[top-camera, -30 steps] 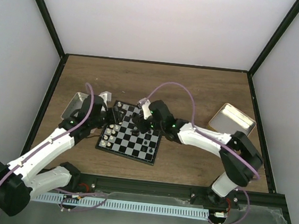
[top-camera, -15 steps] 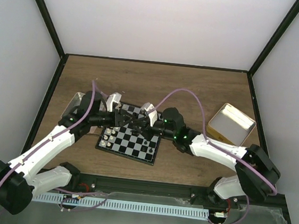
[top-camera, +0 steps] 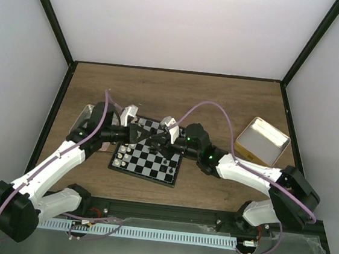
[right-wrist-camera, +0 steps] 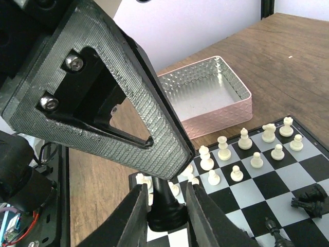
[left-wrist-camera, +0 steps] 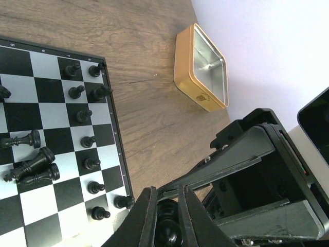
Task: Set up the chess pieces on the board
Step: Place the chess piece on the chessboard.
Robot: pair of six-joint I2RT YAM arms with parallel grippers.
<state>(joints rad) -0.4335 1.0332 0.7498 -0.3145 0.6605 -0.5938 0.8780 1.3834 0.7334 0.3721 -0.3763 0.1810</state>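
Wooden table (top-camera: 220, 102), the checkered board (top-camera: 153, 165) near its middle, both arms meeting over its far edge.
Left gripper (left-wrist-camera: 168, 206) and right gripper (right-wrist-camera: 164, 194) each pinch one black piece (right-wrist-camera: 165, 216); cream pieces (right-wrist-camera: 247, 149) line the board's left, black pawns (left-wrist-camera: 88, 139) its right.

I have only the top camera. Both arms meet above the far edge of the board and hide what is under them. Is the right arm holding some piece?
Observer: Yes. In the right wrist camera the right fingers are shut on the base of a black piece.
Operator: And the left arm?
Observer: Its wrist camera shows the left fingers shut on a black piece too. It may be the same one; I cannot tell.
Operator: The left arm covers the pink tin for me. Is something left in it?
Observer: The right wrist camera shows the pink tin from the side. The part of its floor that is in view holds no piece.
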